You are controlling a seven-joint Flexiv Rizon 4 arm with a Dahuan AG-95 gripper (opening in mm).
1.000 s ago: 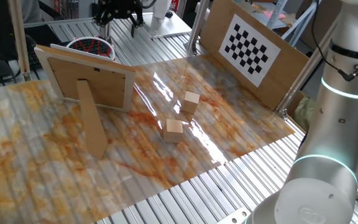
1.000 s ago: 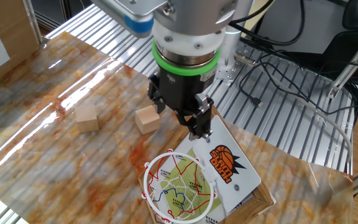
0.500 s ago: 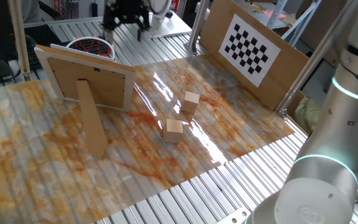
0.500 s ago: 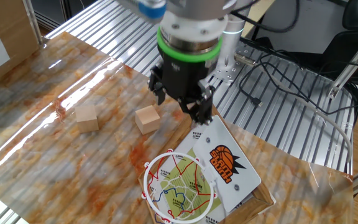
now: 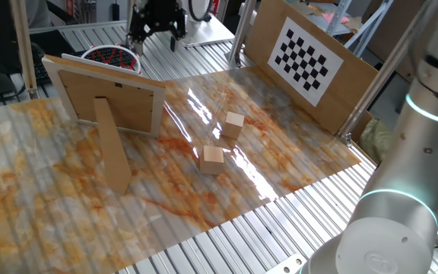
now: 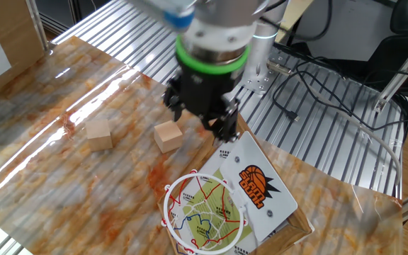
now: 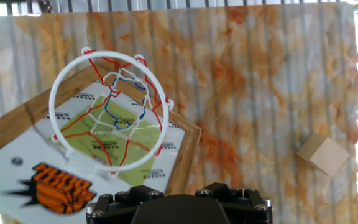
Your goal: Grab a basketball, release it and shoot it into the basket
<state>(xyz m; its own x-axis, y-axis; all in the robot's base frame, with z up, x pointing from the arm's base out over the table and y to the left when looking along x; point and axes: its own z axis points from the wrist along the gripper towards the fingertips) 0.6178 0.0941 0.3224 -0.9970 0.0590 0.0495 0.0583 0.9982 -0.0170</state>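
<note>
The basket (image 6: pixel 204 211) is a white-rimmed hoop with red and dark netting, fixed to a framed board with an orange basketball logo (image 6: pixel 256 185). It also shows in both fixed views (image 5: pixel 111 55) and in the hand view (image 7: pixel 109 112). My gripper (image 6: pixel 200 122) hangs above the board's far edge, beyond the hoop, with its fingers spread apart and nothing between them. In one fixed view the gripper (image 5: pixel 156 32) is up behind the hoop. The hand view shows the gripper's black base (image 7: pixel 179 204) and finger joints. The orange basketball is not in view in any frame.
Two tan wooden cubes (image 5: pixel 234 124) (image 5: pixel 213 159) lie on the marbled sheet; one shows in the hand view (image 7: pixel 323 154). The board's wooden back and prop (image 5: pixel 112 144) face one fixed camera. A checkerboard panel (image 5: pixel 306 55) leans at the back. Cables (image 6: pixel 331 92) lie on the slatted table.
The gripper has shifted a little sideways above the board and turned slightly. The hoop, board and cubes have not moved.
</note>
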